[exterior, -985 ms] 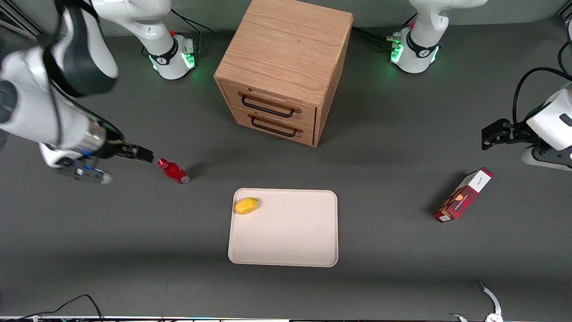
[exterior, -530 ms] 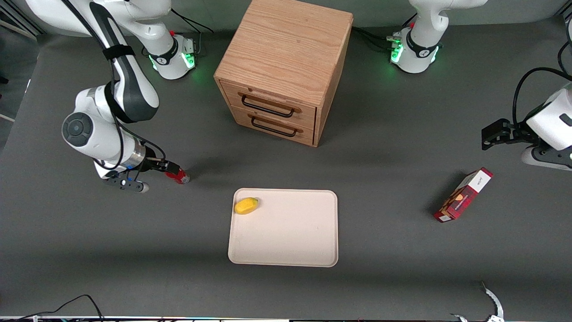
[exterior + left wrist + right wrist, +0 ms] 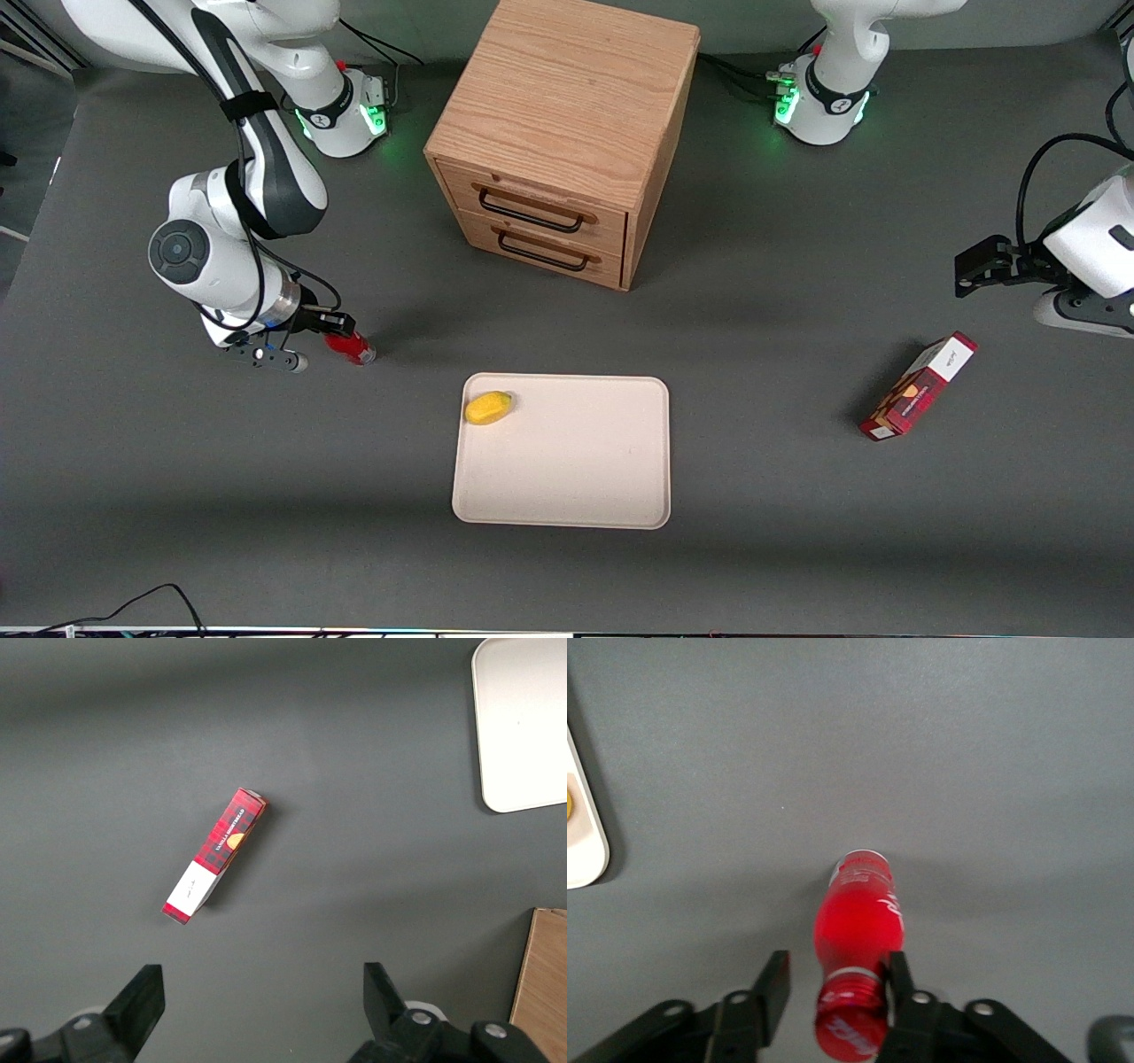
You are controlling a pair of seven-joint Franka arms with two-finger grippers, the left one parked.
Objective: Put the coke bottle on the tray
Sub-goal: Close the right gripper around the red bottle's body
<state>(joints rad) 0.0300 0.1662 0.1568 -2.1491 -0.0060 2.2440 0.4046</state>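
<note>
The coke bottle, small and red with a red cap, stands on the dark table toward the working arm's end, apart from the tray. My right gripper is down at the bottle's top. In the right wrist view its open fingers straddle the cap and neck of the bottle: one finger touches the cap and the other stands off with a gap, the gripper being a little off-centre on the cap. The cream-white tray lies nearer the front camera, mid-table, and its rim shows in the right wrist view.
A yellow fruit lies in the tray's corner closest to the bottle. A wooden two-drawer cabinet stands farther from the camera than the tray. A red-and-white carton lies toward the parked arm's end.
My right arm has swung in toward the bottle and come down, so the open fingers now sit around its cap. The bottle, tray and fruit have not moved.
</note>
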